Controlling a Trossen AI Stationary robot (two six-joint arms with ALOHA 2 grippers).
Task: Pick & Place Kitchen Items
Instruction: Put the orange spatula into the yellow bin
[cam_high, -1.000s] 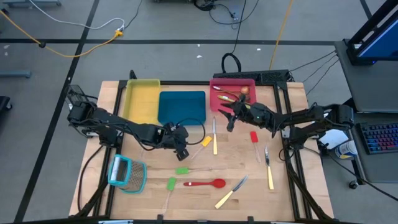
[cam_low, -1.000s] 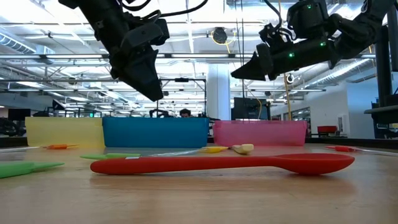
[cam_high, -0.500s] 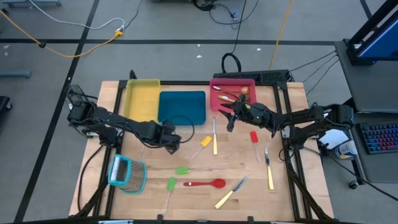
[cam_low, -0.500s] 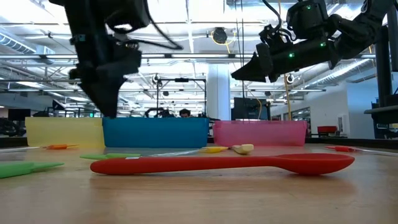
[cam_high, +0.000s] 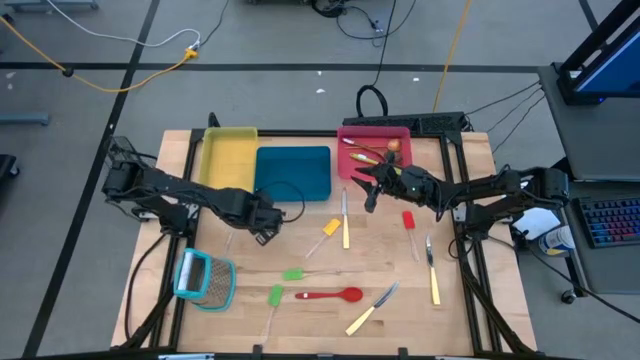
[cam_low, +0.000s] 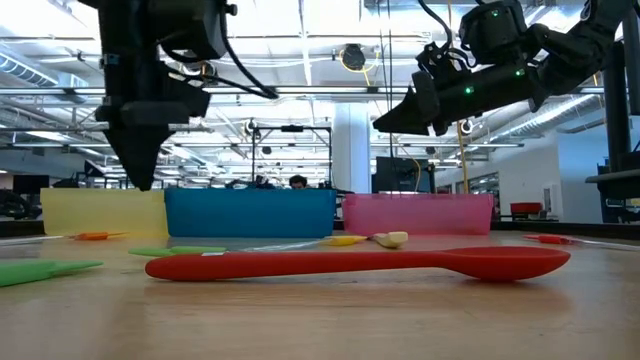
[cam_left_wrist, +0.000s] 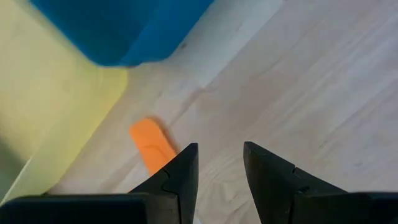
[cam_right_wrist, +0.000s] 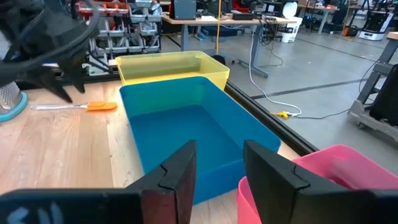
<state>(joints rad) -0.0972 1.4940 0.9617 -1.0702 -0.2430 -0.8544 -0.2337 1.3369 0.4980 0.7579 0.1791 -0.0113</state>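
High view: left gripper (cam_high: 266, 227), fingers spread, empty, over bare wooden table (cam_high: 380, 250); small orange flat spatula (cam_left_wrist: 151, 144) at its 9 o'clock; right gripper (cam_high: 368, 190), spread, empty, beside pink rectangular plastic tray (cam_high: 374, 131)

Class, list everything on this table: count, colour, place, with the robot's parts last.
Trays: three, yellow, blue, red, far edge of table.
Utensils: several, count unclear, inside red tray.
Knives: three, cream-handled, middle and right.
Spatulas: five, two green, yellow, red, orange, scattered.
Spoon: one, red, front.
Grater: one, light-blue frame, front left.
Left pincer: one, dark, open, near orange spatula beside yellow tray.
Right pincer: one, dark, open, by red tray.
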